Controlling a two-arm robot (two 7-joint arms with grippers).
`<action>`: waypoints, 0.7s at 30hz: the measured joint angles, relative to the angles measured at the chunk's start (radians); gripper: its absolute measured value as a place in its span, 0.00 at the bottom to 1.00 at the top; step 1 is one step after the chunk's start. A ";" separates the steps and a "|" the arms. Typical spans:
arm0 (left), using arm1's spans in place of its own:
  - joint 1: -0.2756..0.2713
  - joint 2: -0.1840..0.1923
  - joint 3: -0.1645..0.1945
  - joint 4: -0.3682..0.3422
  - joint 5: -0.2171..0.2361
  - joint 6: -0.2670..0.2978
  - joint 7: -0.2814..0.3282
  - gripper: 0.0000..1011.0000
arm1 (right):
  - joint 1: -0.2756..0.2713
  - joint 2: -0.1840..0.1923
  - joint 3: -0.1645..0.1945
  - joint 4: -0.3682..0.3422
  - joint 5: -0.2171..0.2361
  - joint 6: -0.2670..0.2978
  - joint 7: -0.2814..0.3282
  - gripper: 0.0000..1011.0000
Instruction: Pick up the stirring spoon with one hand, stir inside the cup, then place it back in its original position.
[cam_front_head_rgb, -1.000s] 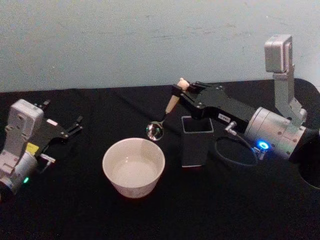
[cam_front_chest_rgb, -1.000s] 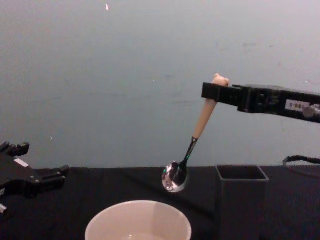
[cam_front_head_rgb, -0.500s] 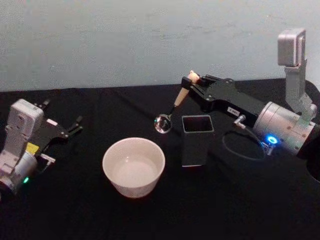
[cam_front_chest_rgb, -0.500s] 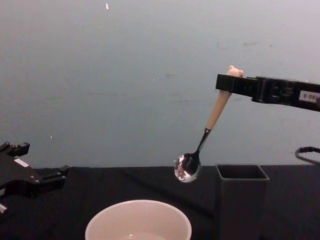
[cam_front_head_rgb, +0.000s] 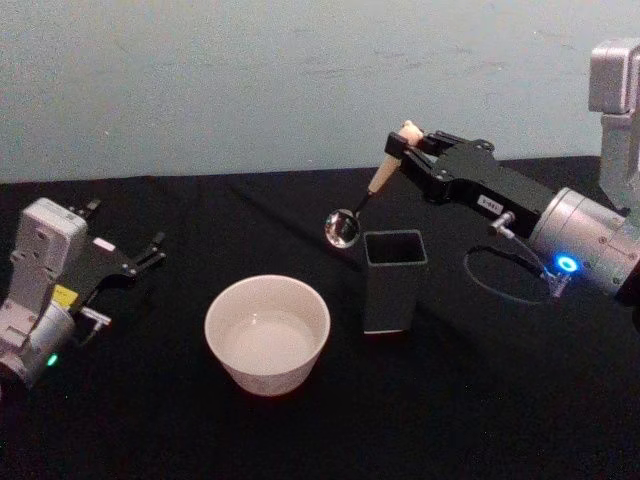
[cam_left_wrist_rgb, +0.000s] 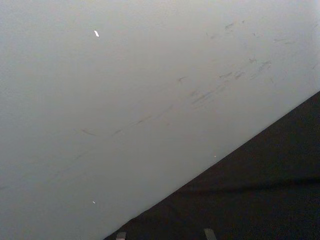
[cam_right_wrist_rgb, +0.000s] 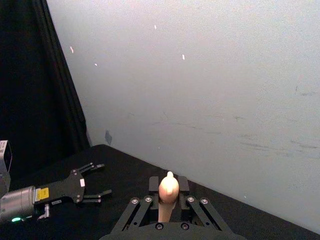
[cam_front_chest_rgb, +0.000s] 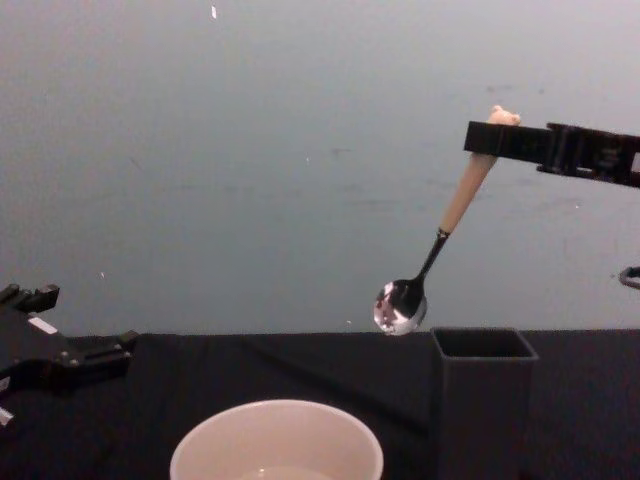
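In the head view, the long black right gripper (cam_front_head_rgb: 408, 140), with a silver-grey wrist and blue light, is clenched on the knobby top of the small stirring spoon (cam_front_head_rgb: 372, 190), which has a cream handle, a thin dark neck and a shiny round metal bowl. The spoon hangs tilted in the air, its bowl just beside the far left corner of the dark grey square holder (cam_front_head_rgb: 394, 295) and apart from the wide white-cream cup (cam_front_head_rgb: 265, 375) on the black-draped table (cam_front_head_rgb: 480, 410). The black left gripper (cam_front_head_rgb: 150, 252) lies parked at the left, its fingers spread and empty. The left wrist view looks across the table (cam_left_wrist_rgb: 270, 200) to a pale wall. In the right wrist view the stirring spoon (cam_right_wrist_rgb: 168, 189) shows its cream knob pinched between the jaws. In the chest view the stirring spoon (cam_front_chest_rgb: 450, 225) slants down, bowl slightly above the holder (cam_front_chest_rgb: 483, 390) rim. It looks light, stiff and smooth; held at the very top it may pivot, so the cream handle seems the safest place to grip.
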 joint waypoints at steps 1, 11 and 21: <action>0.000 0.000 0.000 0.000 0.000 0.000 0.000 0.99 | -0.001 0.002 0.001 -0.001 0.003 0.001 0.000 0.21; 0.000 0.000 0.000 0.000 0.000 0.000 0.000 0.99 | -0.020 0.033 0.023 -0.021 0.039 -0.002 0.000 0.21; 0.000 0.000 0.000 0.000 0.000 0.000 0.000 0.99 | -0.044 0.065 0.043 -0.040 0.065 -0.017 0.003 0.21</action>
